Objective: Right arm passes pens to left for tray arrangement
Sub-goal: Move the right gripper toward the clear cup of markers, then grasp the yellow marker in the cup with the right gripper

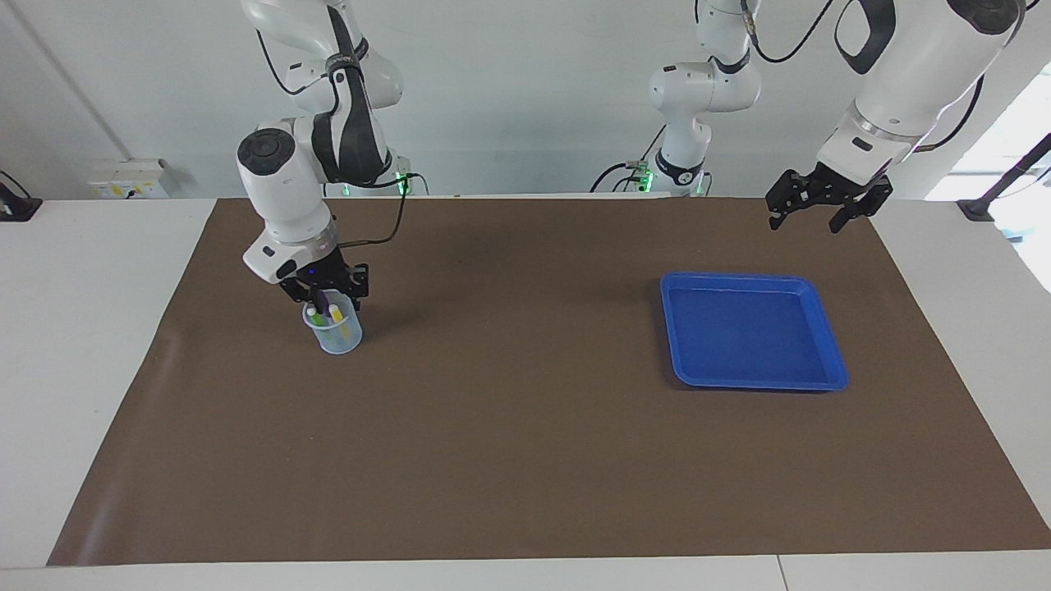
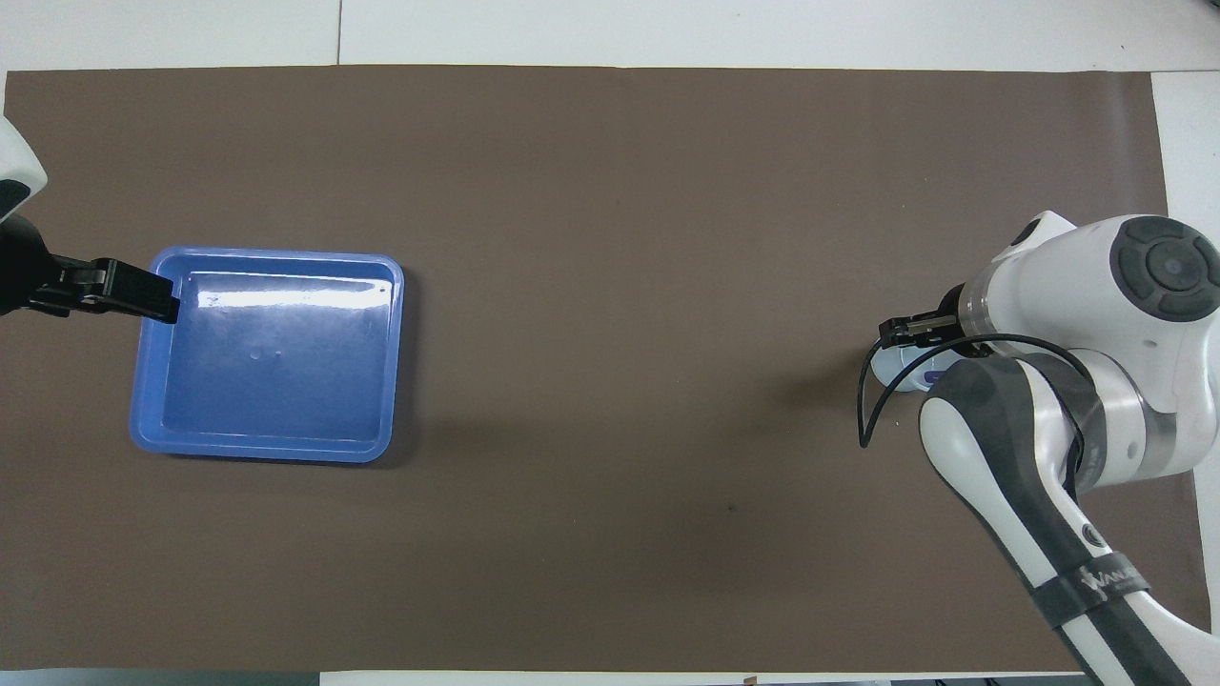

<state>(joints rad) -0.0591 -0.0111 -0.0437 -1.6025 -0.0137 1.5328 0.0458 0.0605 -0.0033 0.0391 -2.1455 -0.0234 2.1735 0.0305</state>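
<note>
Clear plastic, that small cup (image 1: 333, 332), and it stood directly under the right gripper (image 1: 326, 297), with the three pens (image 1: 326, 313) upright inside it, their pale caps pointing up toward the fingertips. You had the pincer lowered right to the cup's mouth, just above the purple pen's cap; its fingers were still apart, not yet pinching a cap. The pens' long axes ran vertical, in line with the pincer's approach, so by my reading the coming move turned on a straight lift out of the cup.

Your left gripper (image 1: 825, 199) hung with its fingers spread wide, holding nothing, over the mat (image 1: 509, 460) just beside the blue tray (image 1: 821, 328), waiting. The tray lay bare, well apart from the right pincer, toward the left arm's end of the table. Only the right arm was within reach of the pens.
</note>
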